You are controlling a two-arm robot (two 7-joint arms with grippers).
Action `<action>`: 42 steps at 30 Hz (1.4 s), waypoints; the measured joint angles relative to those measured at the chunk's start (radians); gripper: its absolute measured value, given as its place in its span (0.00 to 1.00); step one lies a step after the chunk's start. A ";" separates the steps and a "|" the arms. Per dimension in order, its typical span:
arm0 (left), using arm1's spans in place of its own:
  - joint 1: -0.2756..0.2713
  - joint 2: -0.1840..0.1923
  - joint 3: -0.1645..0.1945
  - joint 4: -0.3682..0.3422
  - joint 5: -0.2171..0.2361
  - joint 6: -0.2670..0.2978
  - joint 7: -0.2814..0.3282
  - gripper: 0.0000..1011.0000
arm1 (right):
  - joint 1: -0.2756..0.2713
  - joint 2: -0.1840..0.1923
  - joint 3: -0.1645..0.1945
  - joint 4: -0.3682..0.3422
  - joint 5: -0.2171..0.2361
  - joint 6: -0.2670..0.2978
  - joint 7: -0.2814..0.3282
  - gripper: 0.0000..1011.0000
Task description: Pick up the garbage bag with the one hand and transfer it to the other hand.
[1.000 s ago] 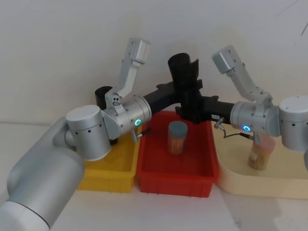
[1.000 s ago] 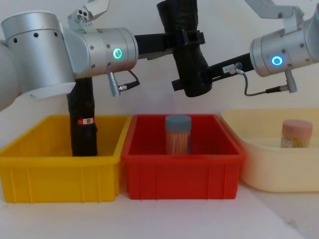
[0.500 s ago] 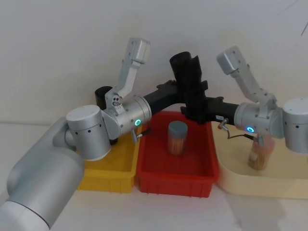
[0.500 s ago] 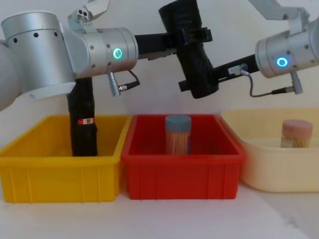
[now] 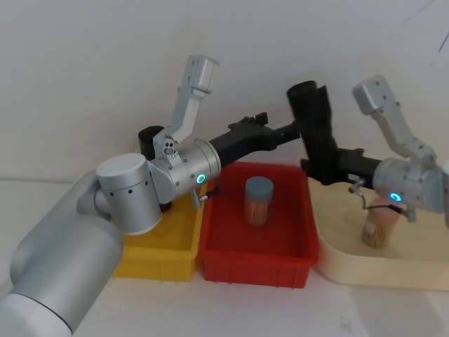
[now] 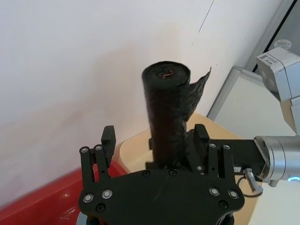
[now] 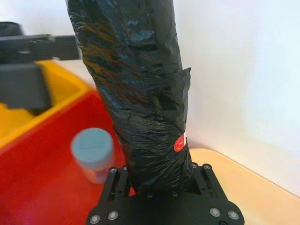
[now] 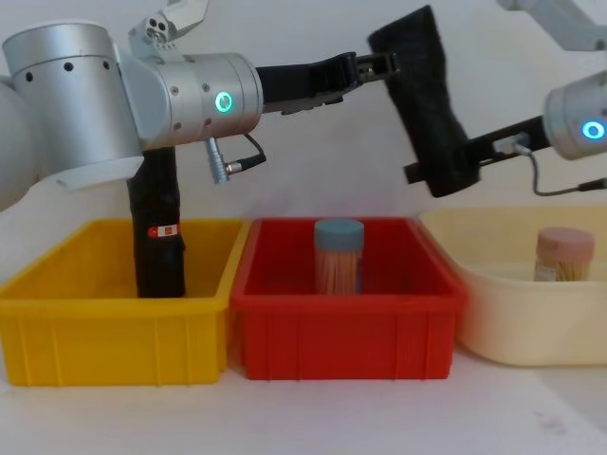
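Ahead of our left gripper (image 8: pixel 379 64), its spread fingers (image 6: pixel 108 140) have air between them; the bag (image 8: pixel 427 104) stands just past their tips, clamped low by the right gripper (image 8: pixel 446 163). Below both fingertips the red bin (image 8: pixel 346 313) holds an upright jar (image 8: pixel 339 256), with open air above it.

Soft, even indoor light, bright against a pale wall.
Shadows are faint and diffuse. The garbage bag (image 7: pixel 140 93) shows small glossy highlights on its crinkles in the right wrist view, where the blue-capped jar (image 7: pixel 93 153) sits blurred, out of focus. Head and chest views are slightly hazy.
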 joint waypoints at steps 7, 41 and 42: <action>0.000 0.000 0.000 0.000 0.000 0.000 0.000 0.99 | -0.031 0.030 0.038 -0.043 -0.012 0.017 -0.068 0.51; 0.000 0.000 0.000 0.000 0.000 0.000 0.000 0.99 | -0.182 0.192 0.149 -0.232 -0.085 0.207 -0.256 0.59; 0.000 0.000 0.000 0.000 0.000 0.000 0.000 0.99 | -0.185 0.194 0.150 -0.235 -0.087 0.211 -0.257 0.66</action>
